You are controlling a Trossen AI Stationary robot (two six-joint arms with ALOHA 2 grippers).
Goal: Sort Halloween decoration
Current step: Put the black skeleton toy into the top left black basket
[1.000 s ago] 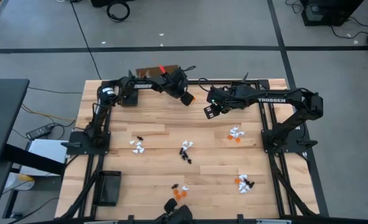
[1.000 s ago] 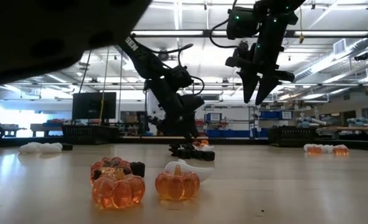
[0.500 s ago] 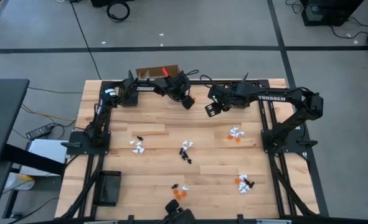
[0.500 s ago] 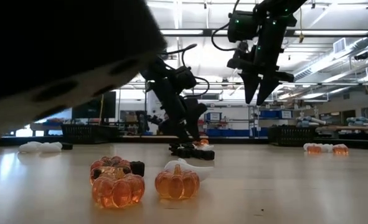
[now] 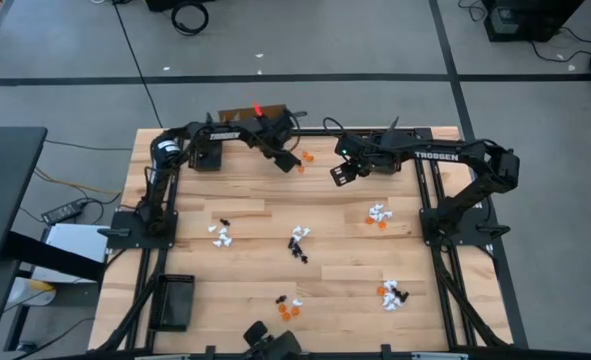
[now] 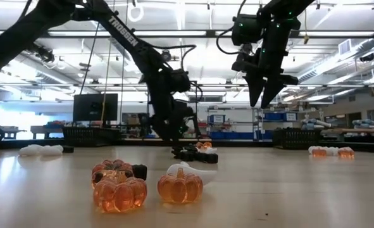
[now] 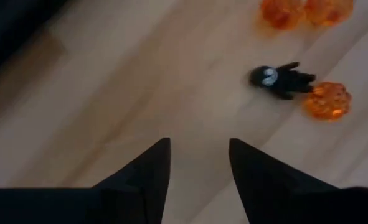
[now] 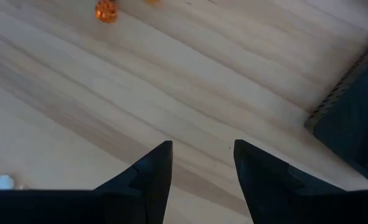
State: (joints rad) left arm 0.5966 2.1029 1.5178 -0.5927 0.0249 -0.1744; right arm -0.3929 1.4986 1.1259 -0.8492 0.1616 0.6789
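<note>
A light wooden table (image 5: 255, 290) carries 6 scattered clusters of white, orange and black trinkets (image 5: 298, 243) and a black tray (image 5: 173, 301).

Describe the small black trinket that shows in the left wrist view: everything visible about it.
The black trinket is a tiny dark figure with a pale, rounded spot at one end. It lies flat on the wooden table, ahead of the left gripper, whose open jaws hold nothing. One end touches, or nearly touches, an orange pumpkin; two more orange pieces lie apart beyond it. Its material cannot be told.
</note>
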